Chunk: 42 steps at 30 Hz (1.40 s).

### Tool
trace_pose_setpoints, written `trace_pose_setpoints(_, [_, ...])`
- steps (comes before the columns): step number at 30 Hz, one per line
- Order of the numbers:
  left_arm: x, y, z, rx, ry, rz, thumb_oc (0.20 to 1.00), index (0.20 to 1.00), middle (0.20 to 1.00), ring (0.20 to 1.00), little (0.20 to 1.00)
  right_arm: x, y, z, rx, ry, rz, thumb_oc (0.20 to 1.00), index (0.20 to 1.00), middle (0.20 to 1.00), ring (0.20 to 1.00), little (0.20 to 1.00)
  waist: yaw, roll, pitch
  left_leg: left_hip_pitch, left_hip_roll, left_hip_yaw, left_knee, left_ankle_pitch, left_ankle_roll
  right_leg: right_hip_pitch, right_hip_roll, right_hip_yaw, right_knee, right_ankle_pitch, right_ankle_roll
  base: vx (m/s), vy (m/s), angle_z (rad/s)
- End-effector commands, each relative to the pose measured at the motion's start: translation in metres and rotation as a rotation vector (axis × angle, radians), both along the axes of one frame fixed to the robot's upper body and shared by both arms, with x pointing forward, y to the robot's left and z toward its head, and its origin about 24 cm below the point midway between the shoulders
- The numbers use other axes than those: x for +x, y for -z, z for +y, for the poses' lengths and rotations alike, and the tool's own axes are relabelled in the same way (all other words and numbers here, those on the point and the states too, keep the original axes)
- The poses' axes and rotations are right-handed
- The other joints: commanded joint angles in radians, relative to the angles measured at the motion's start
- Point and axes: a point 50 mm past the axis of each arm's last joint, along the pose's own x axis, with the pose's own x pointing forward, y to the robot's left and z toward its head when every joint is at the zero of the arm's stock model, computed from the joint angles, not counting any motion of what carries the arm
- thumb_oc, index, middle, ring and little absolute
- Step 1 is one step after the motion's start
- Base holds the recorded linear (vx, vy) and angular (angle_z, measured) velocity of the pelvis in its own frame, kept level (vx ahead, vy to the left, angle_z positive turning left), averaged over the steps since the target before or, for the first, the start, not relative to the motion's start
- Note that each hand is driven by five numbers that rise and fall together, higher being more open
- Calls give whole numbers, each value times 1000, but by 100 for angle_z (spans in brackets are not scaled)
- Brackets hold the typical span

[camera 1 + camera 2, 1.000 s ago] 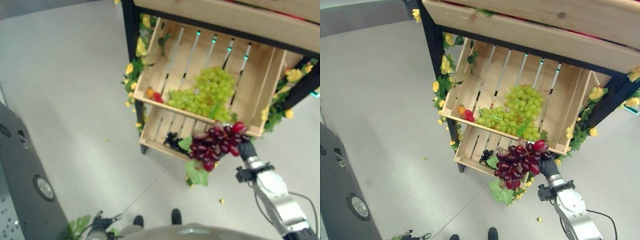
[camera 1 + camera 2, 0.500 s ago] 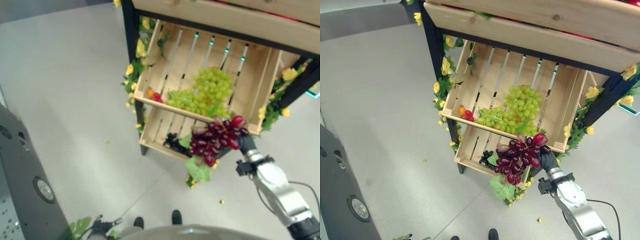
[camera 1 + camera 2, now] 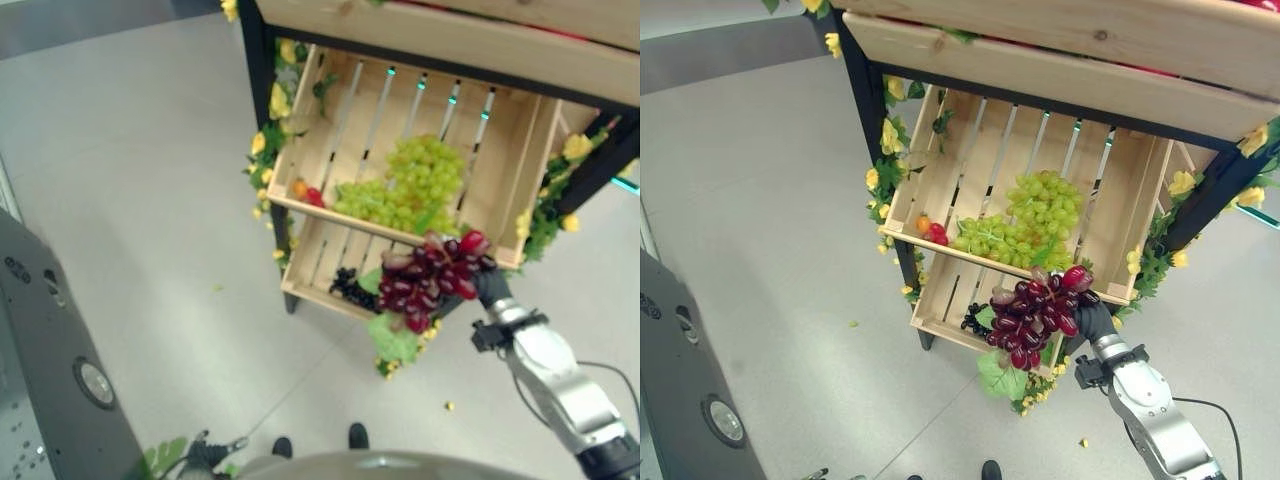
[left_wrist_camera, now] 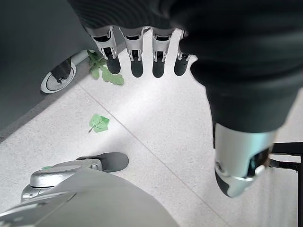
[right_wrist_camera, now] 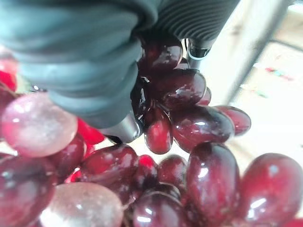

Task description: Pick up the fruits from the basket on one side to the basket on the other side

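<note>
Your right hand [image 3: 1095, 322] grips the red grape bunch [image 3: 1033, 311] at the upper crate's [image 3: 940, 170] front rim, apparently for transfer, while your left hand [image 4: 142, 52] hangs with fingers straight above the floor.

A grey cabinet [image 3: 45, 370] on casters stands near fallen green leaves [image 4: 99, 123].

right robot hand [image 3: 1095, 322] clenched, left robot hand [image 4: 142, 52] hanging straight-fingered.
</note>
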Motion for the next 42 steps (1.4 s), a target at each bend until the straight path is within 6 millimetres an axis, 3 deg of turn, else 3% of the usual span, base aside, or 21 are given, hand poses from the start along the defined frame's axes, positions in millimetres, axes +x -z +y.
trace_pose_setpoints(1, [9,1,-2,1,10,9,1000,1000,1000,1000,1000,-3,-71,0,47,-38,-384,200,200,200,200,200,12,-27,-50,-40,11,-102,12,-38,-12,65,-39,-47,26,-99,75,0,0,0])
trace_pose_setpoints(15, [15,-1,3,18,0,-7,1000,1000,1000,1000,1000,-27,-44,11,94,-125,-244,200,200,200,200,200,-26,-36,-80,-18,22,-84,16,-46,-17,73,-30,-37,44,-112,72,-1,1,0])
trace_pose_setpoints(23, [13,0,3,18,16,4,1000,1000,1000,1000,1000,-32,-48,10,95,-130,-256,200,200,200,200,200,-35,-41,-110,4,23,-73,20,-56,-16,84,-30,-33,54,-120,72,4,3,-2])
trace_pose_setpoints(32, [0,3,4,14,23,54,1000,1000,1000,1000,1000,-14,-65,-2,77,-52,-339,200,200,200,200,200,-16,-59,-145,35,24,-70,24,-68,-14,113,-29,-33,53,-126,71,14,14,-4])
trace_pose_setpoints(42, [-7,4,6,3,32,88,1000,1000,1000,1000,1000,13,-84,-13,35,-6,-377,200,200,200,200,200,15,-78,-139,28,19,-76,29,-67,-11,113,-39,-40,51,-119,74,0,0,0])
